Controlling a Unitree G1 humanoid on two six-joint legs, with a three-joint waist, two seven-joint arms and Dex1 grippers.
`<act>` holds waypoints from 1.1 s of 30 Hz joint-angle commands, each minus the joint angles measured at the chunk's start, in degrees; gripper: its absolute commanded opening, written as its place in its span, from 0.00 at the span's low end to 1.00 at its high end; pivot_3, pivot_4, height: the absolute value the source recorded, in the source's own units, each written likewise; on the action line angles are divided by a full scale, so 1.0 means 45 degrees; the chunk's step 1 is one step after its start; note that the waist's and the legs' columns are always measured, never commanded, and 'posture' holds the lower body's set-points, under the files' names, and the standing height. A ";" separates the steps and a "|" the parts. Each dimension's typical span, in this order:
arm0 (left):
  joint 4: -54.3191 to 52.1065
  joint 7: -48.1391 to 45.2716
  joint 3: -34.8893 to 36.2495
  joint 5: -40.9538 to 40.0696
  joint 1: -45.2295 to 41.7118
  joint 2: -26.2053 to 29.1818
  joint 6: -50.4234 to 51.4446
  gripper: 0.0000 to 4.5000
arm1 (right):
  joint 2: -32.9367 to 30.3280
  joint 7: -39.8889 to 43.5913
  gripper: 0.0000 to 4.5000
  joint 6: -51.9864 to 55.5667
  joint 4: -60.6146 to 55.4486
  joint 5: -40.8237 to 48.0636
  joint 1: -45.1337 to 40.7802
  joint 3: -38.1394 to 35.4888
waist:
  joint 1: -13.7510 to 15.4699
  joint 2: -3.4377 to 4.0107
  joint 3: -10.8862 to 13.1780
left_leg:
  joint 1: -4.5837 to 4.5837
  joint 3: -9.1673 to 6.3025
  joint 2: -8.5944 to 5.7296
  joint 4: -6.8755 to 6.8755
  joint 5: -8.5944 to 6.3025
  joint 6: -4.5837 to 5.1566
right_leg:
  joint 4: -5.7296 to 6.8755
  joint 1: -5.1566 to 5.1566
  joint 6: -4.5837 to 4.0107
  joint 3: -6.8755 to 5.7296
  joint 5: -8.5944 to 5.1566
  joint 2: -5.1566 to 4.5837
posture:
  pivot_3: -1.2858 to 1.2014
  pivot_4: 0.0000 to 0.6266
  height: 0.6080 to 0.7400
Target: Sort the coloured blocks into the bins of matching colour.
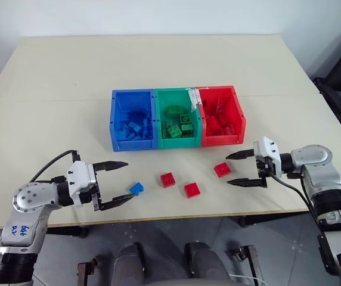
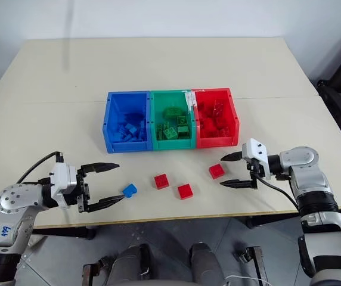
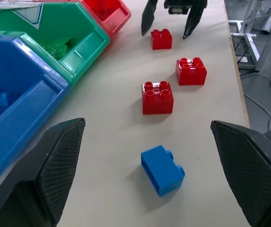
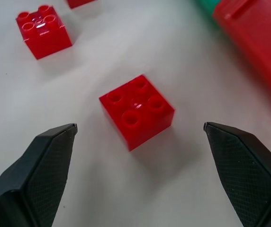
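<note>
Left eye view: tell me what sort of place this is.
Probably a robot test room or lab: a plain pale table against a bare wall, three joined sorting bins, toy blocks, and cables on the floor.

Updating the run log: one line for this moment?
left gripper open by blue block | right gripper open by red block

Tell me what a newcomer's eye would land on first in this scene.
First, the three joined bins in mid-table, blue, green and red, each already holding blocks of its own colour. Next, the loose blocks near the front edge: a blue block just ahead of the open left gripper, and three red ones, the rightmost red block lying close before the open right gripper.
</note>
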 commanded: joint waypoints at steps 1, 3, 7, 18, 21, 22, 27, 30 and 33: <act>-0.0513 0.0164 0.0263 -0.0235 0.0137 0.0051 -0.0008 1.00 | 0.0097 0.0461 0.81 -0.0302 0.0217 -0.0034 -0.0234 0.0010 | -0.0008 0.0000 0.0000 | 0.0000 0.0000 0.0000 0.0002 0.0000 0.0000 | 0.0000 -0.0001 0.0000 0.0000 0.0000 0.0000 | 0.52 0.24 1.00; -0.0522 0.0181 0.0227 -0.0235 0.0103 0.0044 0.0014 1.00 | 0.0136 0.0443 0.65 -0.0380 0.0219 0.0000 -0.0191 -0.0044 | 0.0000 0.0000 0.0000 | 0.0000 0.0000 -0.0001 0.0003 0.0000 0.0000 | 0.0002 0.0001 0.0000 0.0000 0.0000 0.0000 | 0.52 0.24 1.00; -0.0367 0.0135 0.0170 -0.0226 -0.0076 0.0059 0.0006 1.00 | 0.0130 0.0404 0.35 -0.0350 -0.0210 0.0160 0.0142 -0.0131 | -0.0006 0.0000 0.0000 | 0.0000 0.0000 0.0000 0.0001 -0.0001 -0.0001 | 0.0001 0.0000 0.0000 -0.0001 0.0000 0.0000 | 0.52 0.24 1.00; -0.0231 0.0644 0.0279 -0.0468 -0.0505 -0.0428 0.0168 1.00 | 0.0037 -0.2058 0.31 0.2864 -0.4428 0.2581 0.2249 -0.2514 | 0.0021 0.0000 0.0000 | -0.0002 -0.0004 0.0001 -0.0003 -0.0007 -0.0008 | -0.0002 -0.0002 0.0000 0.0003 0.0000 -0.0002 | 0.52 0.24 1.00; -0.0388 0.1127 0.0430 -0.0812 -0.0751 -0.0723 0.0592 1.00 | 0.0315 -0.3622 0.31 0.4081 -0.5932 0.3393 0.2447 -0.3414 | 0.0027 0.0000 0.0000 | -0.0004 -0.0009 0.0002 -0.0002 -0.0011 -0.0011 | 0.0000 -0.0001 0.0000 0.0003 0.0000 -0.0001 | 0.52 0.24 1.00; -0.0426 0.1235 0.0424 -0.0887 -0.0815 -0.0787 0.0715 1.00 | 0.0406 -0.4228 0.31 0.4324 -0.6181 0.3376 0.2351 -0.3569 | 0.0012 0.0000 0.0000 | -0.0005 -0.0010 0.0003 -0.0002 -0.0012 -0.0011 | 0.0001 -0.0001 0.0000 0.0001 0.0000 0.0000 | 0.52 0.24 1.00; -0.0459 0.1723 0.0249 -0.1085 -0.1233 -0.1143 0.1225 1.00 | 0.1006 -0.7280 0.31 0.3918 -0.5785 0.1855 0.0677 -0.3456 | -0.0031 0.0000 0.0000 | -0.0013 0.0008 0.0005 0.0000 -0.0013 -0.0016 | 0.0026 -0.0033 0.0000 0.0009 0.0000 0.0004 | 0.52 0.24 1.00; -0.0418 0.1688 0.0158 -0.0973 -0.1319 -0.1196 0.1251 1.00 | 0.1484 -0.8745 0.31 0.3993 -0.5004 0.1245 -0.0305 -0.3327 | -0.0014 0.0000 0.0000 | -0.0021 0.0010 0.0005 -0.0005 -0.0011 -0.0021 | 0.0042 -0.0056 0.0014 0.0007 -0.0008 0.0005 | 0.52 0.24 1.00; -0.0330 0.1663 0.0144 -0.0907 -0.1377 -0.1209 0.1215 1.00 | 0.1634 -0.8848 0.31 0.4149 -0.4501 0.0960 -0.0756 -0.2943 | 0.0013 0.0000 0.0000 | -0.0032 0.0023 0.0005 -0.0009 -0.0015 -0.0028 | 0.0067 -0.0083 0.0038 0.0013 -0.0023 0.0004 | 0.52 0.24 1.00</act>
